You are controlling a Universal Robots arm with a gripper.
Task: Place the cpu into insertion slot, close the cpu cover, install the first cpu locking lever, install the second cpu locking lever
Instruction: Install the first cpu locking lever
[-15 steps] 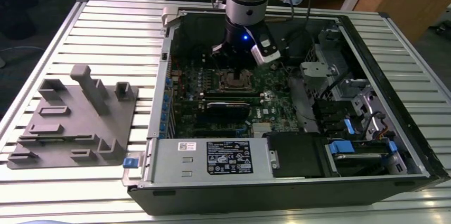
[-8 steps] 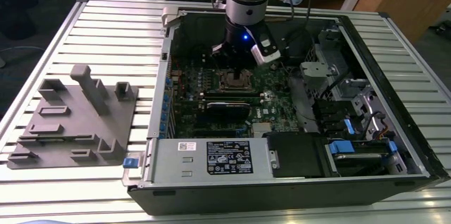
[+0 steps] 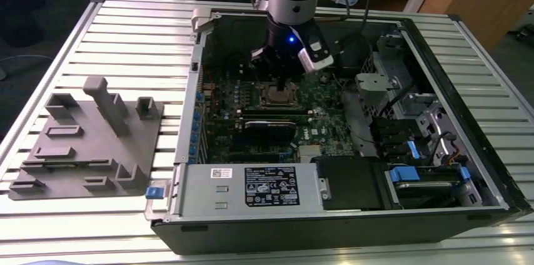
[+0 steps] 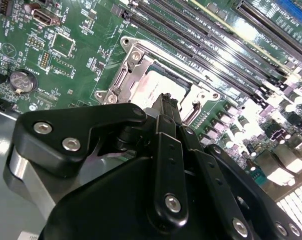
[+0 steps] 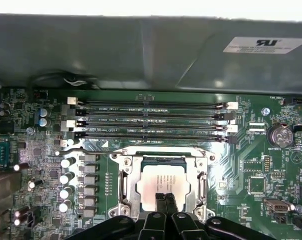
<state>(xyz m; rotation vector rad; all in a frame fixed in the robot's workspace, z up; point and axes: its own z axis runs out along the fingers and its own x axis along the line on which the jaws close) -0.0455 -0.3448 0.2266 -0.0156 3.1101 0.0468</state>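
Inside the open computer case (image 3: 199,59), at 12 o'clock of the long black card (image 3: 269,126) in the exterior view, the cpu (image 5: 161,181) sits in the insertion slot (image 5: 163,160). The cpu cover (image 5: 124,186) lies flat around it. The hand (image 5: 165,198) stands over one cpu edge, fingers together, gripping nothing; contact cannot be confirmed. A grey fixture block (image 3: 87,140) rests on the surface (image 3: 125,34) at 9 o'clock of the case.

Dull silver-grey metal on the cpu (image 5: 160,182); brighter, shiny metal on the cpu cover (image 5: 124,187); smooth black finish on the gripper (image 5: 164,201).
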